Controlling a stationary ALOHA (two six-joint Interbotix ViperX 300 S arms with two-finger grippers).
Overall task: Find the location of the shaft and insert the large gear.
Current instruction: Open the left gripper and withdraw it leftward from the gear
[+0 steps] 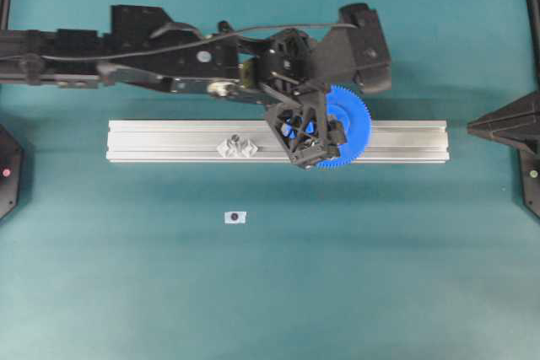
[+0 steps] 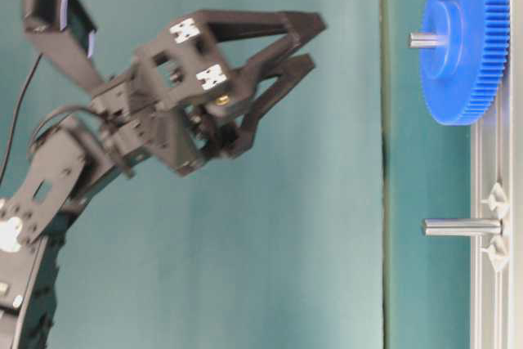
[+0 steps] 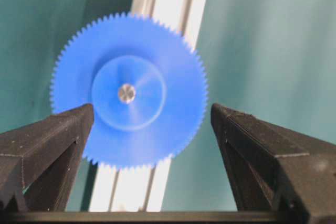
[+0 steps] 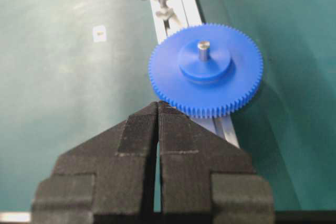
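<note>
The large gear [image 1: 353, 128], a bright blue toothed disc, lies flat on the aluminium rail [image 1: 169, 141] with the shaft [image 4: 203, 49] poking up through its hub. In the left wrist view the shaft tip [image 3: 126, 93] shows at the centre of the large gear [image 3: 128, 129]. My left gripper [image 3: 152, 109] hangs open above it, holding nothing. The table-level view shows a clear gap between my left gripper [image 2: 313, 42] and the large gear [image 2: 462, 38]. My right gripper [image 4: 158, 103] is shut and empty, well away from the gear.
A second bare pin [image 1: 237, 142] between two small brackets stands further left on the rail. A small white tag [image 1: 234, 217] with a dark dot lies on the teal table in front of the rail. My right gripper [image 1: 472, 126] rests beyond the rail's right end.
</note>
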